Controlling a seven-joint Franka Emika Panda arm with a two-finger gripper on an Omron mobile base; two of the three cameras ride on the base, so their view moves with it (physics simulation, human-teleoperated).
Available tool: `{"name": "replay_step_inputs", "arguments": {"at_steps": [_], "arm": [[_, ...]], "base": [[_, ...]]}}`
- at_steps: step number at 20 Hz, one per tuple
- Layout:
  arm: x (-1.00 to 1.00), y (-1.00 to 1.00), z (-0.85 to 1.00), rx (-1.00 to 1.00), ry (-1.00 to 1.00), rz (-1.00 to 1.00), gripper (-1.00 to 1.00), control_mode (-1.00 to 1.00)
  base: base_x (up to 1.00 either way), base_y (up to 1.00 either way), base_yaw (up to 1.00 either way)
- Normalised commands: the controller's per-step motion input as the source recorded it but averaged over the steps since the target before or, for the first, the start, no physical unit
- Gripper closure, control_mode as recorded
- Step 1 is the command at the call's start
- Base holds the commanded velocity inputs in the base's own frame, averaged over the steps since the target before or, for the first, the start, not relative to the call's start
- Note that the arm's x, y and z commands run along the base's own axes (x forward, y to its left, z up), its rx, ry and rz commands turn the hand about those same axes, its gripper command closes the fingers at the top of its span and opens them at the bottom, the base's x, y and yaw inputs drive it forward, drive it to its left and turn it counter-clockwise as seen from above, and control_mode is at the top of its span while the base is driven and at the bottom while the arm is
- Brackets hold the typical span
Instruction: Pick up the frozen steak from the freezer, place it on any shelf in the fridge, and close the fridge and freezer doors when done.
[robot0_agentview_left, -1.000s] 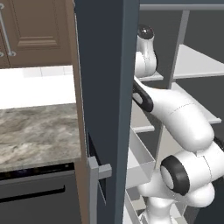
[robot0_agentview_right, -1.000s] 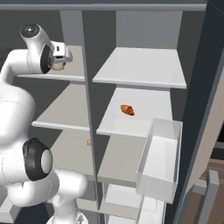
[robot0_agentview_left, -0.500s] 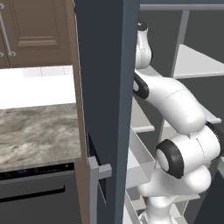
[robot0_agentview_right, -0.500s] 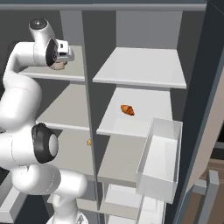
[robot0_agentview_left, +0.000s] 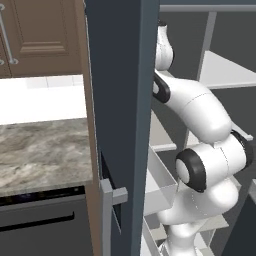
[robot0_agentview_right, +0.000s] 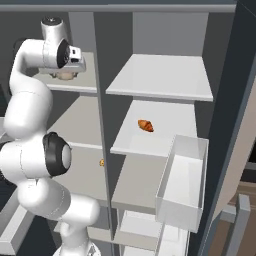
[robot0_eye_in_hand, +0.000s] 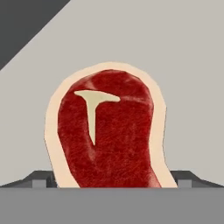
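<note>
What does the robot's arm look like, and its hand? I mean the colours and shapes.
The arm is made of thick, rounded, glossy white segments joined by dark round joint rings. The hand has a boxy white body with a small dark marking on its side. In the hand view its finger tips are small, dark and blocky. No cables are visible.

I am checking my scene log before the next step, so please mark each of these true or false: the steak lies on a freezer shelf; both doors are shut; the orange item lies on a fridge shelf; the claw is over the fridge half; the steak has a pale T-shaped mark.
1. The frozen steak lies on a pale shelf. True.
2. Both doors are shut. False: both stand open, shelves exposed.
3. A small orange item lies on a fridge shelf. True.
4. The claw is over the fridge half. False: it is in the left half, over the steak.
5. The steak bears a pale T-shaped mark. True.
</note>
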Motion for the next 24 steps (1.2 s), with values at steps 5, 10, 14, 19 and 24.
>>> {"name": "replay_step_inputs", "arguments": {"at_steps": [5, 10, 14, 19, 24], "arm": [[0.02, 0.00, -0.26, 0.00, 0.01, 0.06, 1.00, -1.00], [0.01, 0.00, -0.03, 0.00, 0.00, 0.00, 1.00, -1.00], [-0.39, 0.00, 0.00, 0.00, -0.05, 0.00, 1.00, -1.00], [-0.97, -0.03, 0.00, 0.00, -0.22, 0.00, 1.00, -1.00], [-1.00, -0.14, 0.00, 0.04, -0.31, -0.01, 1.00, -1.00]], "base": [[0.00, 0.00, 0.00], [0.00, 0.00, 0.00], [0.00, 0.00, 0.00], [0.00, 0.00, 0.00], [0.00, 0.00, 0.00]]}}
